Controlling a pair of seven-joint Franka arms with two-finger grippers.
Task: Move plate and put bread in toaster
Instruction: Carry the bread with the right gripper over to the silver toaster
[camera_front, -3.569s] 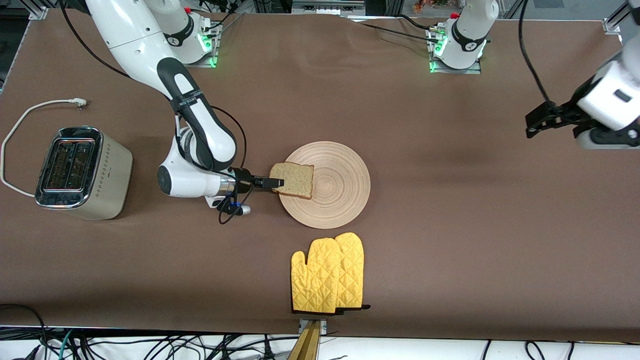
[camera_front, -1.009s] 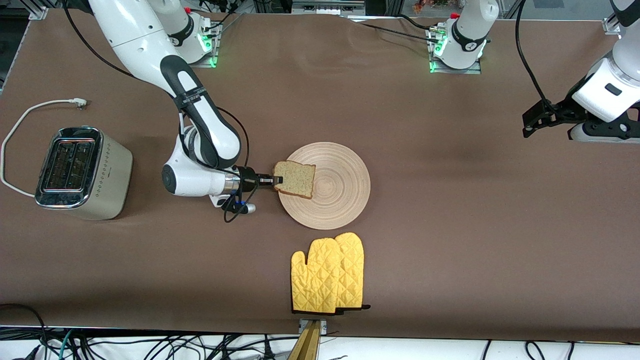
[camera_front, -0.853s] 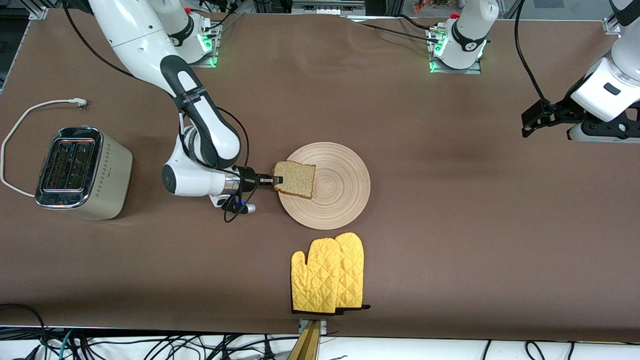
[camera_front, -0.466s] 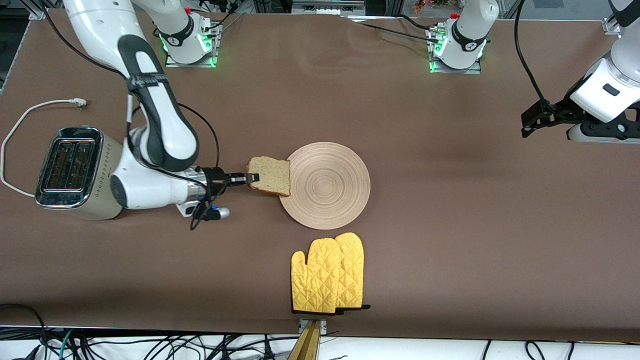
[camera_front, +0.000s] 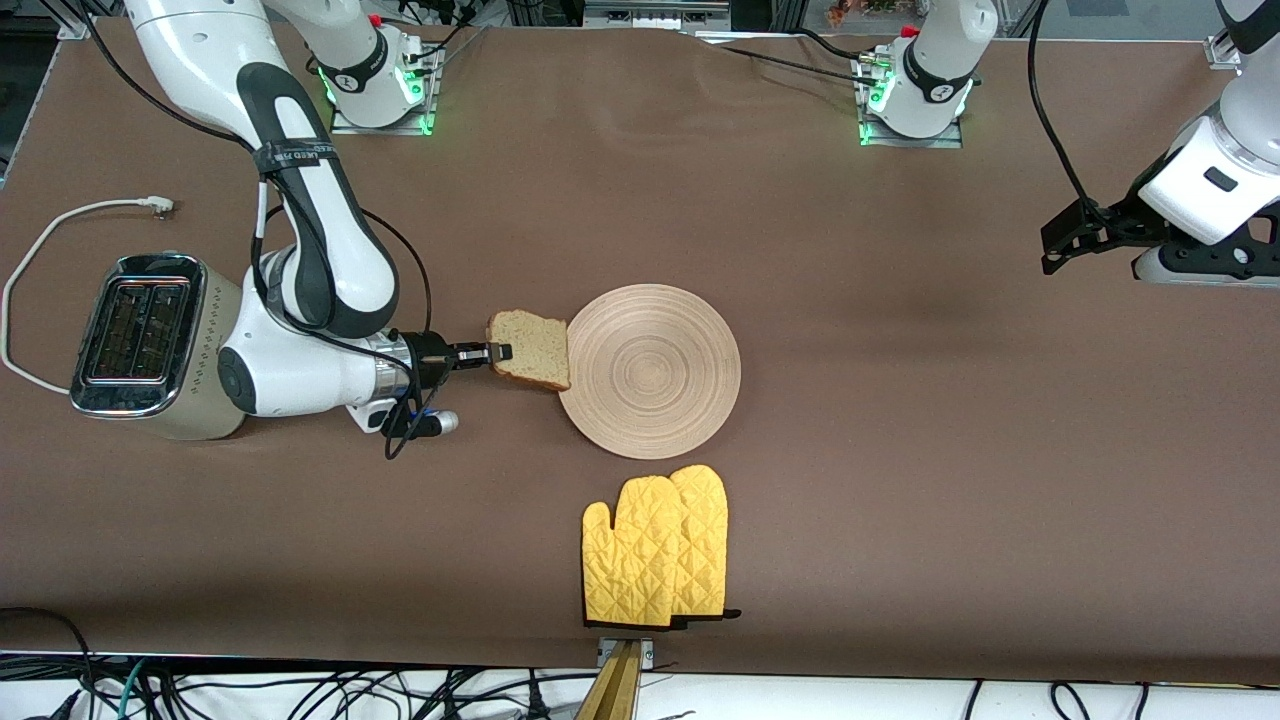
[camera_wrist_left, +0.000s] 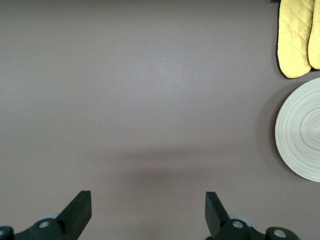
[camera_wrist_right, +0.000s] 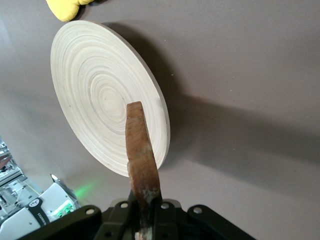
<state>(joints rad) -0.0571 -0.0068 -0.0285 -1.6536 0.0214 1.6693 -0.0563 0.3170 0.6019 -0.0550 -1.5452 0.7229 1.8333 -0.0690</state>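
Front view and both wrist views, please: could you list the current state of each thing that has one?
bread: held on edge in the air, off the plate.
plate: flat on the table, bare.
toaster: upright, both slots empty.
oven mitts: flat, overlapping.
right gripper: shut on the bread.
left gripper: open, empty, waiting.

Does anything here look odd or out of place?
Nothing is spilled or broken. The bread hangs in the air, pinched at its crust by the right gripper beside the plate. The toaster cord lies unplugged on the table.
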